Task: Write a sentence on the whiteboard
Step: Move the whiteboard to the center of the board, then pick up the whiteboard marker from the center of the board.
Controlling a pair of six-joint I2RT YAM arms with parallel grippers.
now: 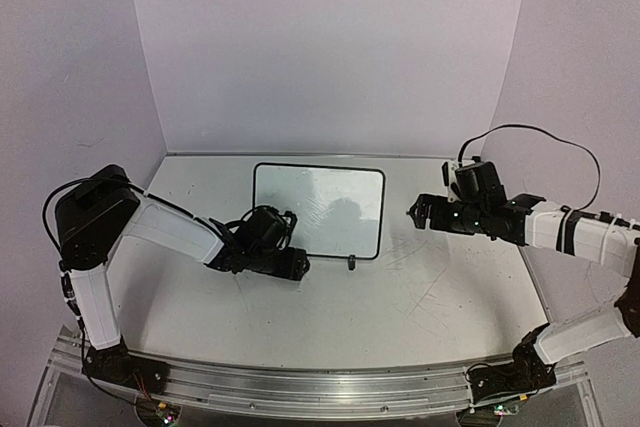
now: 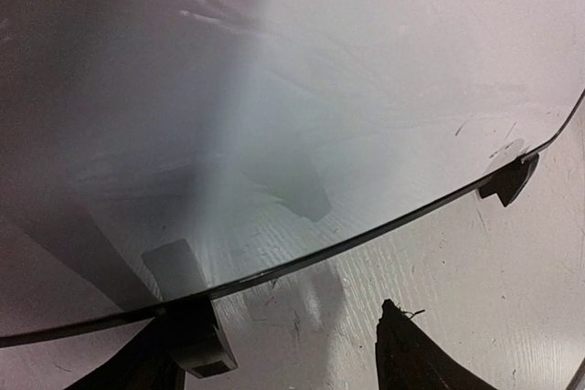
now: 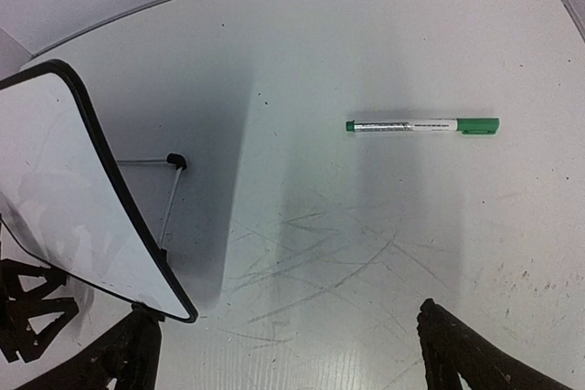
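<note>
Black, spread and empty are the two pincers, the left pincer (image 2: 279, 317) at the near edge of the single whiteboard (image 1: 318, 209), which stands mid-way across the counter (image 1: 400, 307), long axis left-right, face toward the arms, the right pincer (image 3: 281, 317) near one crosswise green-capped marker (image 3: 420, 125).

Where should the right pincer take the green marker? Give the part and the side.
Mid-barrel, on the white part of the marker, from straight above. It lies flat on the table, its length in line with the fingers of the open right pincer, so a quarter turn of the wrist likely lets them close across the thin barrel.
</note>
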